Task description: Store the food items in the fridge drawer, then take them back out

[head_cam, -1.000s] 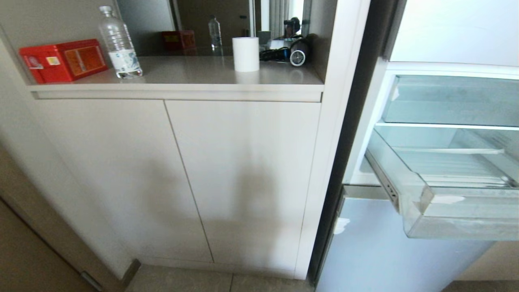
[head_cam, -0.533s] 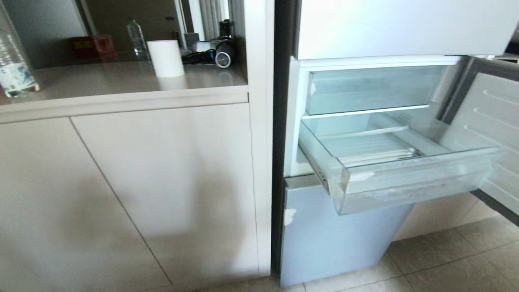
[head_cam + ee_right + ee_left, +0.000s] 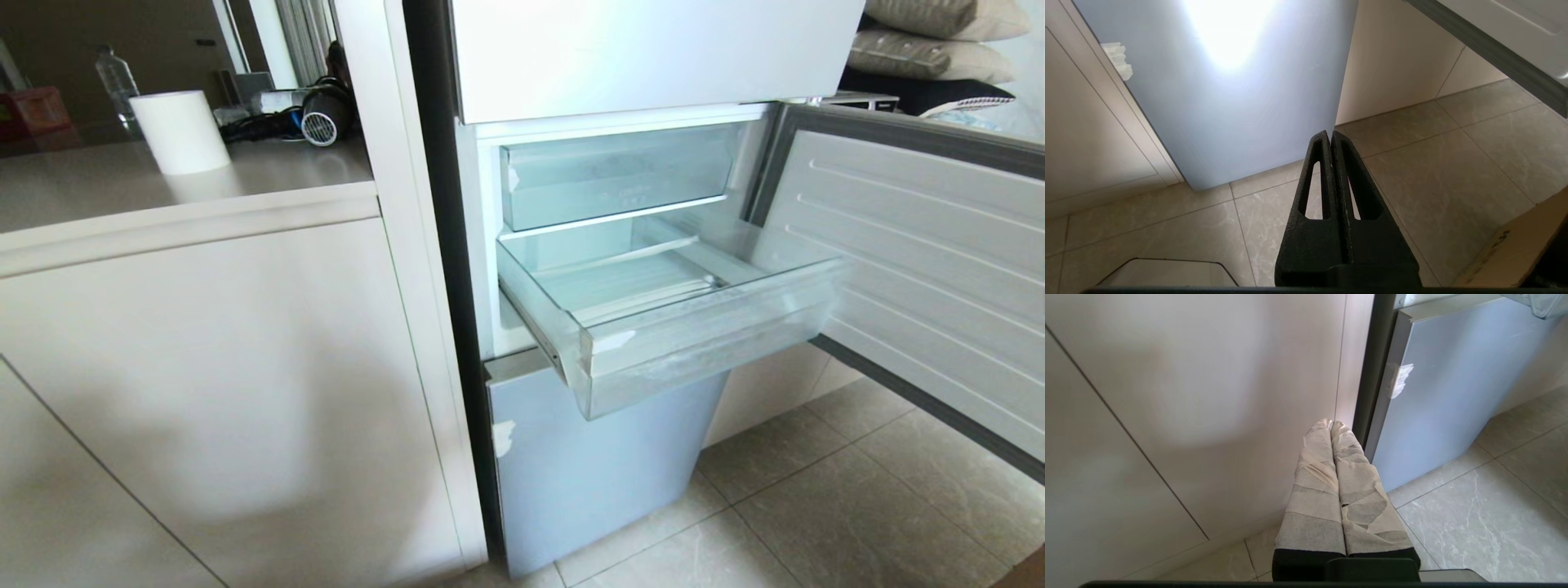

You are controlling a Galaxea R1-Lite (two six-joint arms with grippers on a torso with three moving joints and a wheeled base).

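Fridge drawer: pulled out, nothing visible inside, at 3 o'clock of the head view's centre; white tape scrap on its front corner. Clear bin: at 12 o'clock above it. Left gripper: tape-wrapped fingers pressed together, holding nothing, before the cabinet. Right gripper: fingers together, holding nothing, above the floor tiles.

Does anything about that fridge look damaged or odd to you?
A few things. The pulled-out fridge drawer carries white tape scraps at its front corner, and another torn white scrap clings to the blue-grey lower door's edge. The drawer holds no food.
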